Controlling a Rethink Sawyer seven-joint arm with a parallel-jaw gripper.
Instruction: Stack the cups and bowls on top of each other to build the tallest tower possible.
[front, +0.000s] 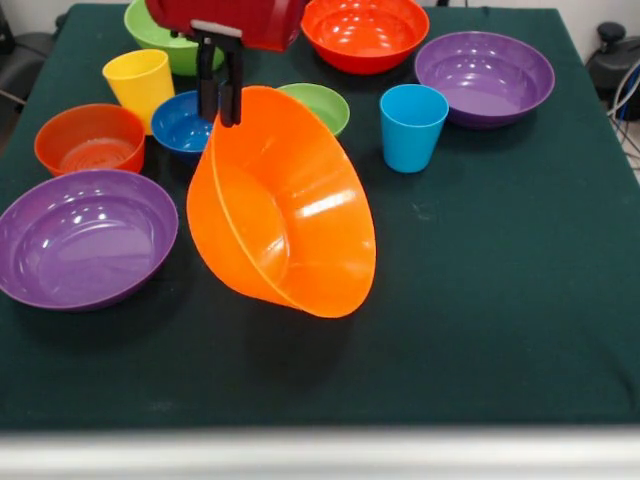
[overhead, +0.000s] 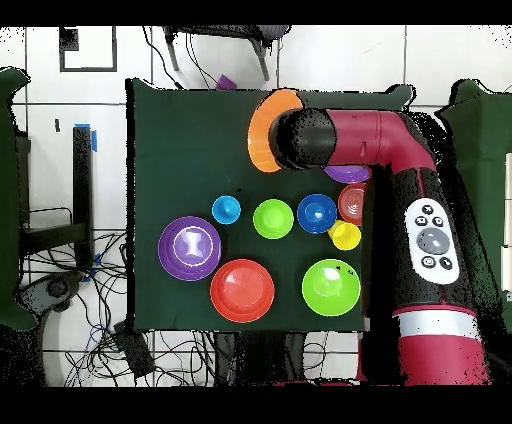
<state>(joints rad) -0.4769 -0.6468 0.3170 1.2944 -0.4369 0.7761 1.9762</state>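
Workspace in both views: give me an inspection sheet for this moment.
Surface: dark green tablecloth, bare at the near side.
Job's things: big orange bowl lifted and tilted, nothing stacked; yellow cup, light blue cup, small dark blue bowl and the other bowls stand apart, upright.
Clutter: nothing seen.
End effector: shut on the big orange bowl's rim.
Cables: tangled on the floor.
Surroundings: white tiled floor.
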